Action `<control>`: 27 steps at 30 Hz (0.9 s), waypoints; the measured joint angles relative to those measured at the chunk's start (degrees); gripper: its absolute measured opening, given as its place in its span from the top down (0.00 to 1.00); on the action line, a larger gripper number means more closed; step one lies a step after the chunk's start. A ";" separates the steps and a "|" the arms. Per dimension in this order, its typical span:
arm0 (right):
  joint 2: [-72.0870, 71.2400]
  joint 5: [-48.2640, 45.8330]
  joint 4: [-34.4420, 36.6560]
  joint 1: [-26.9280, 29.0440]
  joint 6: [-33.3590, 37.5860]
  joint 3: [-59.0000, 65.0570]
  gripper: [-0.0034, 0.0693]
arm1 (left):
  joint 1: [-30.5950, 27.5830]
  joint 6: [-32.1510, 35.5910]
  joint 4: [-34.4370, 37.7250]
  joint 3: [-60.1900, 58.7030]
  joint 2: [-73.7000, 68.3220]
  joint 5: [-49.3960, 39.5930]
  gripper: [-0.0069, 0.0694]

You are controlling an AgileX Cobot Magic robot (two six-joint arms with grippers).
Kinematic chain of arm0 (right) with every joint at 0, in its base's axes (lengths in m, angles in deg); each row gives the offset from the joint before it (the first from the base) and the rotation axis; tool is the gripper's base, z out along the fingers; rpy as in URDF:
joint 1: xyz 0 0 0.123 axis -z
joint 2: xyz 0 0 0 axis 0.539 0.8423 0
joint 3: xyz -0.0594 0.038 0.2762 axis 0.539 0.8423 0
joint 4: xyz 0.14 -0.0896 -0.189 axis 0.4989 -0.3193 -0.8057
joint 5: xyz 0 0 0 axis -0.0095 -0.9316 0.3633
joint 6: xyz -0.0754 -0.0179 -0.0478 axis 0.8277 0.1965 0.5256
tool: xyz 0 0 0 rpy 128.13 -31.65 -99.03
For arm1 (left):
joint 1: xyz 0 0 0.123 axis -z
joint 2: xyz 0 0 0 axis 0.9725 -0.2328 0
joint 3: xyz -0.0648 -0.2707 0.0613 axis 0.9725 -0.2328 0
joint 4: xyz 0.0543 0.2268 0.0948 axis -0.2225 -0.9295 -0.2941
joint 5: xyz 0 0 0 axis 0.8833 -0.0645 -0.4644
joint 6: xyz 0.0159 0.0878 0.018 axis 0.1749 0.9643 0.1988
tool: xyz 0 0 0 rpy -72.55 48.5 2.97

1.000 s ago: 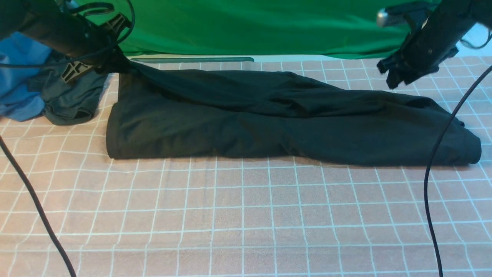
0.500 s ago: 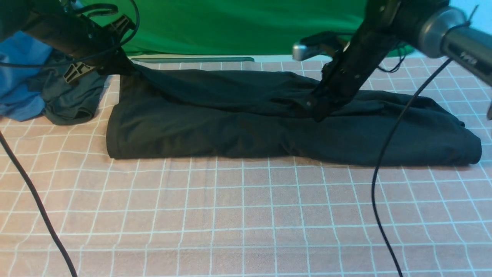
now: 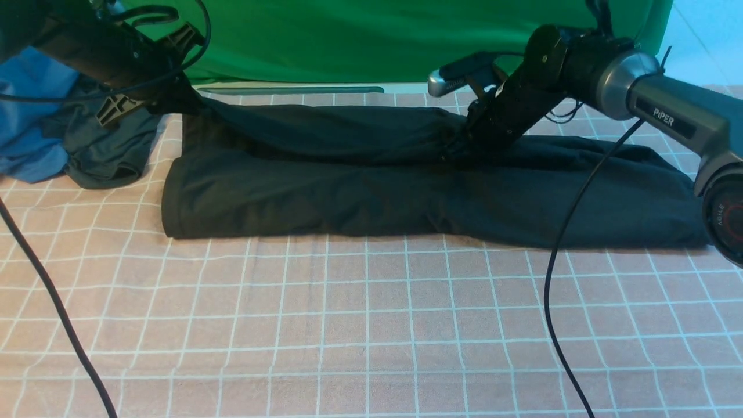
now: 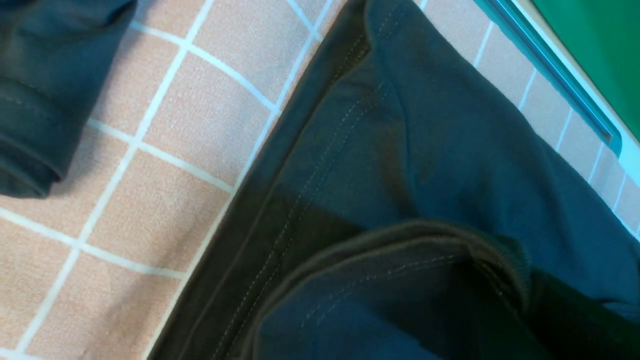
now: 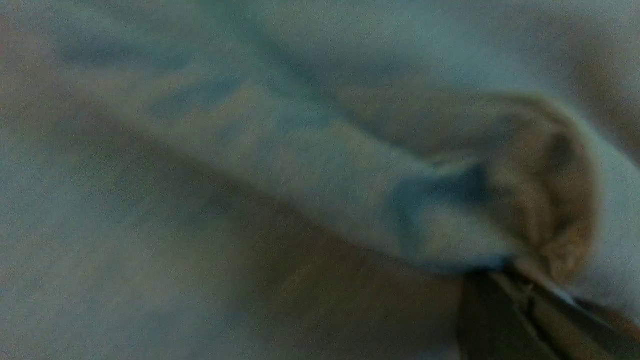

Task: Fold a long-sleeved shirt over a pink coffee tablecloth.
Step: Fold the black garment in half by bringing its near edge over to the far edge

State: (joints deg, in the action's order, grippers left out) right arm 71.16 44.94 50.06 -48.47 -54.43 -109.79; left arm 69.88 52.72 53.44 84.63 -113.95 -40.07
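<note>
Halfway through folding the long-sleeved shirt (image 3: 348, 191) on the pink coffee tablecloth (image 3: 371, 325).
At 9 o'clock, beside the shirt, a blue cloth (image 3: 23, 139) and a smaller dark garment (image 3: 104, 157). Holds the shirt's hem corner at 10 o'clock with the left gripper (image 3: 174, 100), pincer together on the fabric and drawing it taut. Lies as a long doubled band across the far half of the tablecloth, from 9 to 3 o'clock, sleeves seemingly tucked inside. Pinches a raised fold at 1 o'clock of the band with the right gripper (image 3: 467, 142), pincer clamped on the cloth. Judged as left to do: bringing the two ends together crosswise, then smoothing flat. Reads "PiPER" (image 3: 663, 114) on the right arm (image 3: 612, 78) at 3 o'clock. Lettering on the joint (image 3: 722, 215) below it too partial to read. No chest print or neck label in view.
</note>
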 joint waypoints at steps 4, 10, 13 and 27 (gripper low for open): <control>0.86 10.01 -5.40 1.24 -5.34 -0.68 0.90 | 0.00 0.00 0.23 0.00 0.00 -0.48 0.85; -1.28 -6.13 -7.46 4.15 -6.09 -9.83 0.90 | 0.00 0.00 0.50 0.00 0.00 -0.89 0.85; -3.12 -11.11 -7.21 4.03 -3.89 -11.65 0.90 | 0.00 0.00 0.50 0.00 0.00 -0.43 0.85; 1.80 -9.94 4.21 2.59 12.47 -12.17 0.55 | 0.16 1.11 0.45 0.00 0.00 0.22 0.85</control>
State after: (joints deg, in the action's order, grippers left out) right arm 72.96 35.00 54.27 -45.88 -41.96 -121.96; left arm 70.04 53.83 53.89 84.63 -113.95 -39.85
